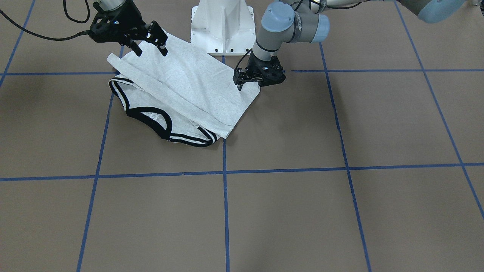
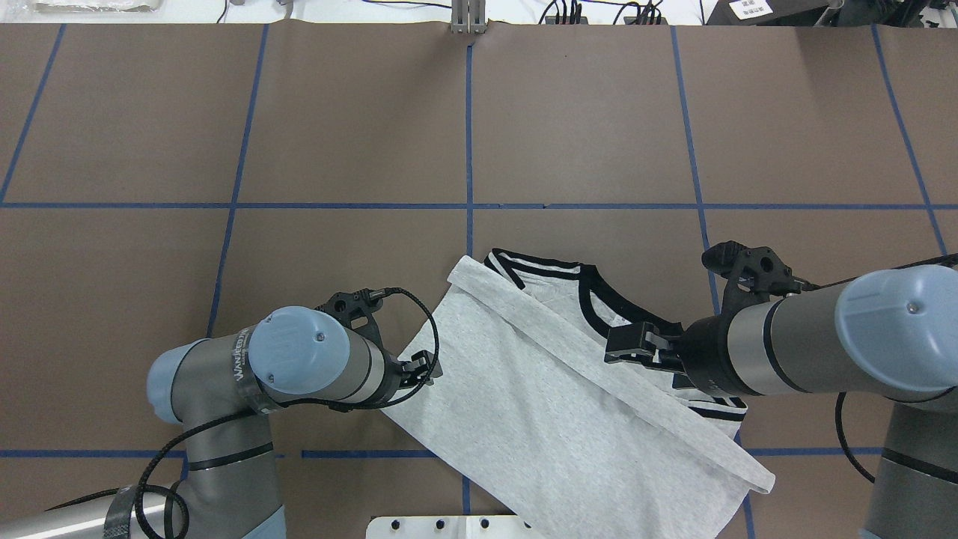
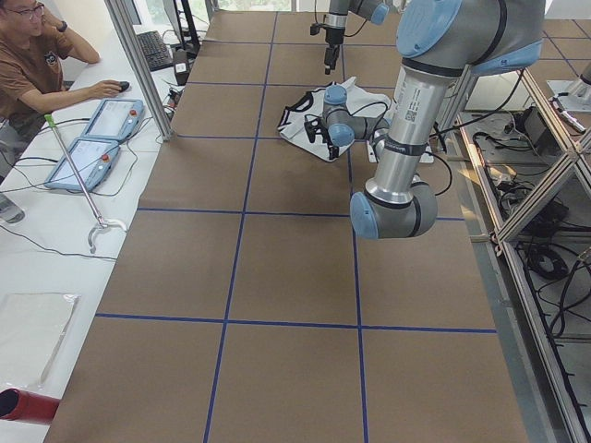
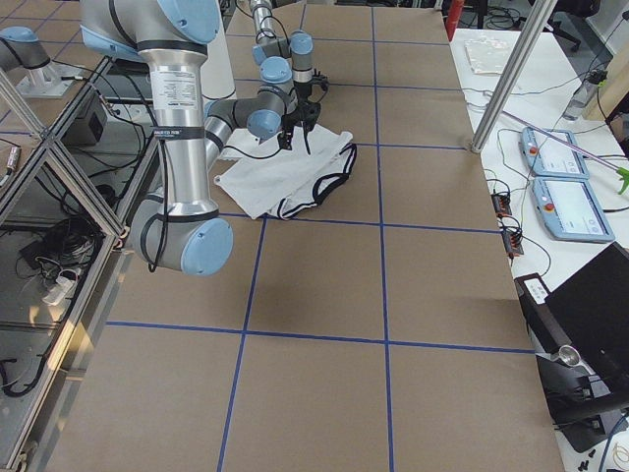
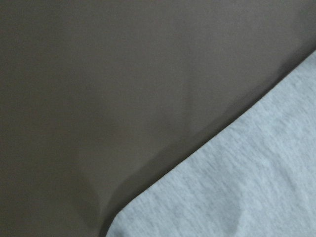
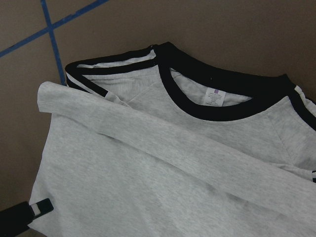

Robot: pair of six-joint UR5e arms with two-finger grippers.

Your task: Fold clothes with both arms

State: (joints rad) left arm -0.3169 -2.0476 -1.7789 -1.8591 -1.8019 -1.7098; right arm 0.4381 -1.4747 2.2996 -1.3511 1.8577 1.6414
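Holds the black two-finger right gripper (image 1: 151, 52) high above the light heather-grey, black-collared T-shirt (image 1: 189, 87), fingers spread wide, gripping nothing. Points the black left gripper (image 1: 239, 87) down at the shirt's side edge, forearm low; cannot tell whether its fingers are apart or together. Lies folded on the brown table (image 1: 302, 207), near the white pedestal (image 1: 223, 26).

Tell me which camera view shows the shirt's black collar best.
The right wrist view: the collar is close and sharp, label visible. Front and overhead views show it smaller, the right arm covering part overhead. Side views show it tiny; the left wrist view, none.
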